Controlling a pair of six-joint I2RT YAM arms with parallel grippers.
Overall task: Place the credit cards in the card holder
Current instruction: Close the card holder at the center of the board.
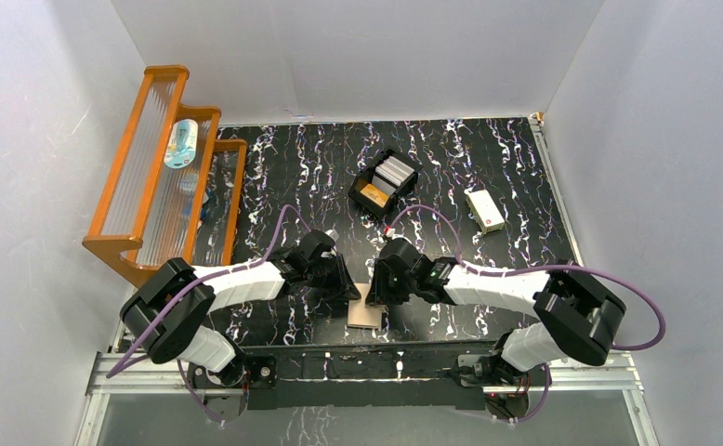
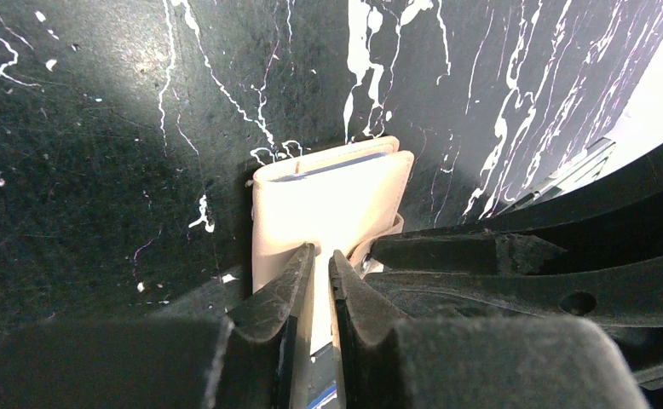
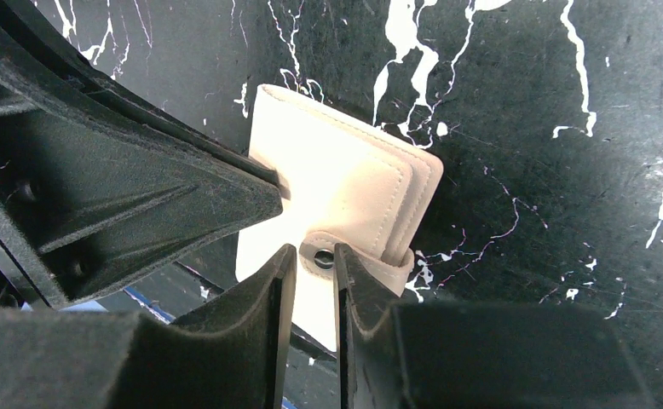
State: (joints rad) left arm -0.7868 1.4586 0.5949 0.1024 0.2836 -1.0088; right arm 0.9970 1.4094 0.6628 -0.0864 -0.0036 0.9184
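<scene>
The tan card holder (image 1: pixel 365 310) lies folded shut near the table's front edge, also seen as the card holder (image 2: pixel 328 200) and the card holder (image 3: pixel 345 170). My left gripper (image 1: pixel 349 290) comes in from the left. Its tips (image 2: pixel 321 254) stand almost together over the holder's left edge, with nothing held. My right gripper (image 1: pixel 377 295) comes in from the right, its jaws (image 3: pixel 315 252) a narrow gap apart around the snap tab (image 3: pixel 371 256). The credit cards (image 1: pixel 396 171) sit in the black tray, mostly whitish-grey, plus an orange card (image 1: pixel 371 193).
The black divided tray (image 1: pixel 361 185) stands mid-table behind the arms. A white box with a red mark (image 1: pixel 484 210) lies to its right. A wooden stepped rack (image 1: pixel 153 177) fills the left side. The table's front rail runs just below the holder.
</scene>
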